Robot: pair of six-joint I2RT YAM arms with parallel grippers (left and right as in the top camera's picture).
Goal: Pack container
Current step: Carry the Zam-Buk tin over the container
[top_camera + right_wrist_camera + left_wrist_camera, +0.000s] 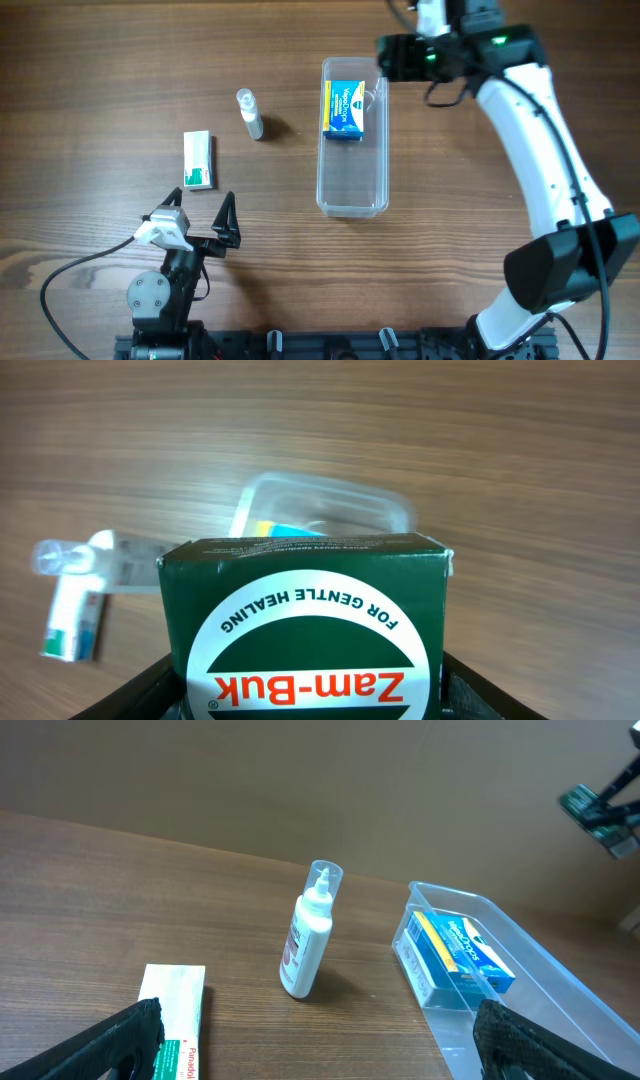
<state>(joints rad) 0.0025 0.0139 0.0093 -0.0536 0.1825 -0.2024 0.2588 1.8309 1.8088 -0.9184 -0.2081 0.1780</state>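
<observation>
A clear plastic container [352,205] lies mid-table with a blue box [345,108] in its far end. My right gripper [395,57] hovers by the container's far right corner, shut on a dark green Zam-Buk box [305,625] that fills the right wrist view; below it show the container [330,505] and the blue box [285,528]. A small white dropper bottle [250,113] and a white-green Panadol box [198,160] sit left of the container. My left gripper [200,208] rests open near the front edge, with nothing between its fingers [120,1040].
The left wrist view shows the bottle [308,935] upright, the Panadol box [175,1020] flat at lower left and the container [560,1010] at right. The white right arm [540,130] runs along the table's right side.
</observation>
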